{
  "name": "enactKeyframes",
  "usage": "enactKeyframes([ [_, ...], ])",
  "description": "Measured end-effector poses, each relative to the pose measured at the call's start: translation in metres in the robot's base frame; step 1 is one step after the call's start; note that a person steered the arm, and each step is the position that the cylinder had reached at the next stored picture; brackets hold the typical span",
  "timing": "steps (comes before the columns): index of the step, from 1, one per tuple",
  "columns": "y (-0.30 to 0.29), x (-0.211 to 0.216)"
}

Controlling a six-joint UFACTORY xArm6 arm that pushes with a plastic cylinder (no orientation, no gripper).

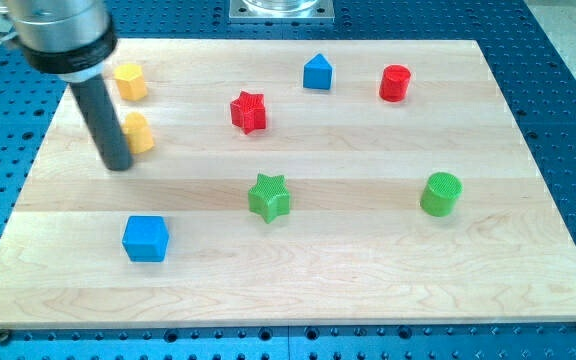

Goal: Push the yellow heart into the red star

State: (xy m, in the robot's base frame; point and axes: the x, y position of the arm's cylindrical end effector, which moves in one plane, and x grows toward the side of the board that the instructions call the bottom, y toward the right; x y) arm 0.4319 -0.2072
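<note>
The yellow heart [140, 132] lies at the board's left, partly hidden by my rod. My tip [118, 165] stands right at the heart's lower left side, touching or nearly touching it. The red star [249, 111] lies to the heart's right and a little higher, about a hundred pixels away, with bare board between them.
A second yellow block [131, 81] sits above the heart near the top left. A blue triangular block [317, 72] and a red cylinder [395, 83] lie at the top. A green star [269, 197], a green cylinder [441, 194] and a blue cube [146, 238] lie lower down.
</note>
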Motion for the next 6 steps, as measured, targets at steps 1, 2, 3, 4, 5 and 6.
enactKeyframes([
  [1, -0.009, 0.009],
  [2, -0.018, -0.036],
  [3, -0.002, -0.046],
  [4, 0.067, -0.035],
  [5, 0.060, -0.005],
  [6, 0.082, 0.023],
])
